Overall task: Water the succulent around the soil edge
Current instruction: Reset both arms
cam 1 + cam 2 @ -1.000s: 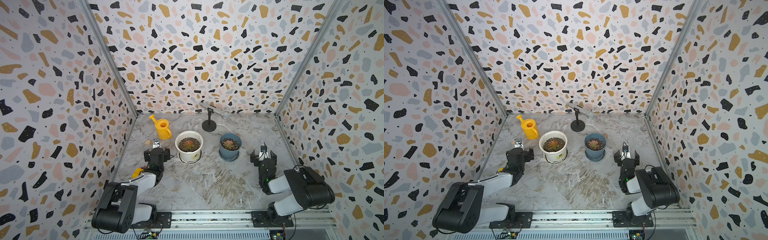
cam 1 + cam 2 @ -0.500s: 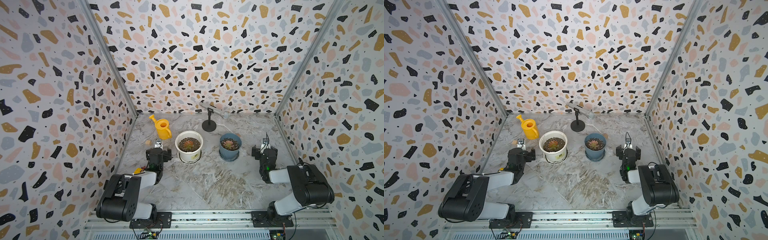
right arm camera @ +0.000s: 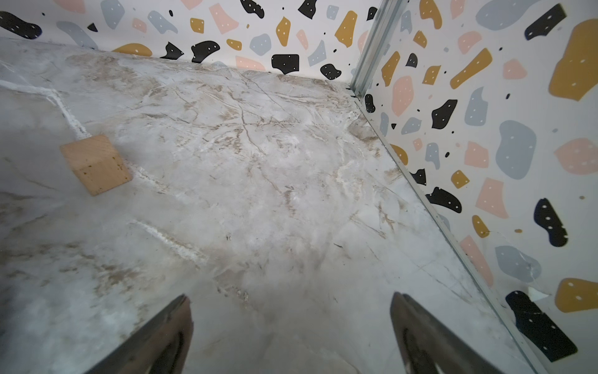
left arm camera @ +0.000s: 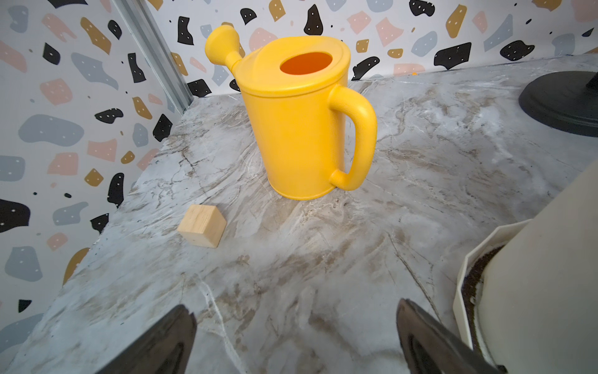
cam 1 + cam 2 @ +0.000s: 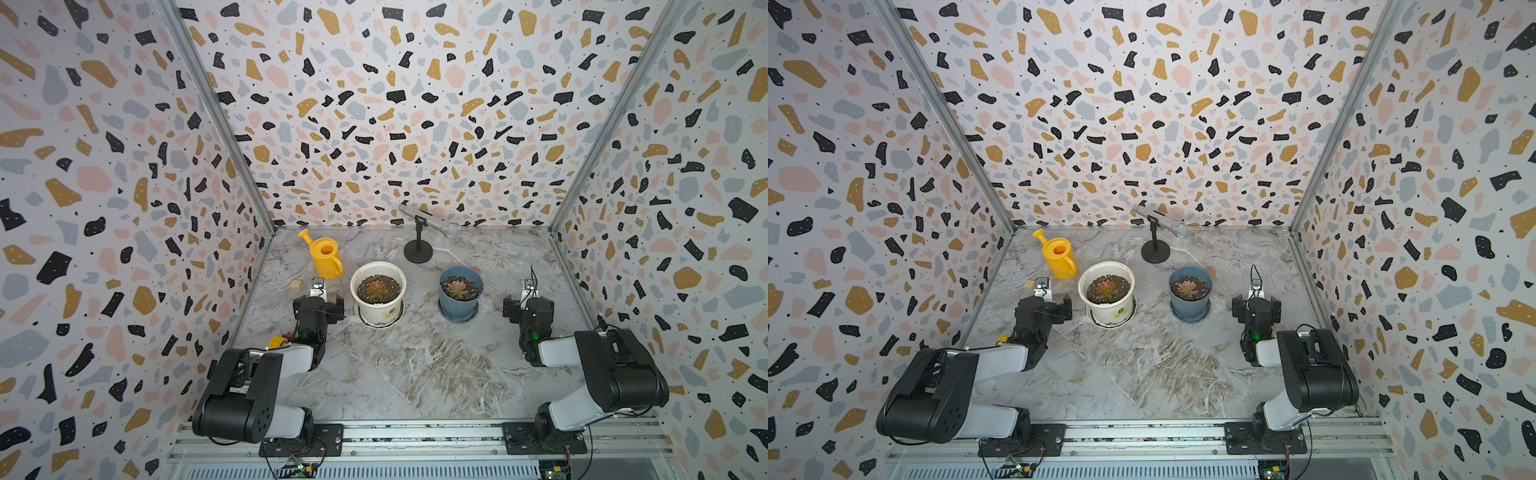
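Observation:
A yellow watering can [image 5: 326,257] stands upright at the back left, its handle toward the white pot. In the left wrist view the can [image 4: 301,119] is a short way ahead of my open left gripper [image 4: 296,311], which holds nothing. A reddish succulent [image 5: 377,289] grows in dark soil in the white pot [image 5: 376,313]. Another succulent [image 5: 457,287] grows in a blue pot [image 5: 457,307]. In both top views my left gripper [image 5: 319,300] sits just left of the white pot. My right gripper [image 5: 528,303] is open and empty, right of the blue pot.
A microphone on a round black stand [image 5: 417,245] is behind the pots. A small wooden cube [image 4: 202,225] lies left of the can, and another cube [image 3: 95,163] lies ahead of the right gripper. Patterned walls [image 5: 124,208] close in three sides.
Both arms have folded lower and the right gripper has slid a little toward the back of the table, the left one a little to the right. The jaws have stayed open, and the can and pots have not moved.

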`<state>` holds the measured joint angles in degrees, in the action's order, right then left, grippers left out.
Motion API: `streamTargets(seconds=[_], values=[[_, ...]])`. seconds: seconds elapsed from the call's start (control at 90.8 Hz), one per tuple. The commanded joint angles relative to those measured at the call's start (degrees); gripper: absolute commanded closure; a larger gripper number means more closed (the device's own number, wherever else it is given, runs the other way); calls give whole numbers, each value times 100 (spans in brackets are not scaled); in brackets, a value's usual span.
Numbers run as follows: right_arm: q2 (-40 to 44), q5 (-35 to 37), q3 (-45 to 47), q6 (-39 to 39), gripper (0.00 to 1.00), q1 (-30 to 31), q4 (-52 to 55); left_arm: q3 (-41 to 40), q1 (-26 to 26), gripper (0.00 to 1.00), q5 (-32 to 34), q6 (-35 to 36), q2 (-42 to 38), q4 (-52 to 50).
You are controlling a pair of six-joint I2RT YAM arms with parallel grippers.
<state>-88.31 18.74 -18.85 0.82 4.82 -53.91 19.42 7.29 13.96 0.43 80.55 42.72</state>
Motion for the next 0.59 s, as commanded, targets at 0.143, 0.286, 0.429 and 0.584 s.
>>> streamTargets(seconds=[0.143, 0.286, 0.429, 0.584], values=[[130, -12, -23, -76, 0, -5, 59, -70, -8, 0, -43, 10, 12, 307], [132, -11, -22, -78, 0, -5, 55, -71, -8, 0, -43, 10, 11, 307], [138, -14, -9, -80, 0, -7, 42, -70, -8, 0, -35, 10, 13, 308], [212, 91, 641, -128, 0, -7, -1020, -70, -7, 0, -46, 9, 12, 309]])
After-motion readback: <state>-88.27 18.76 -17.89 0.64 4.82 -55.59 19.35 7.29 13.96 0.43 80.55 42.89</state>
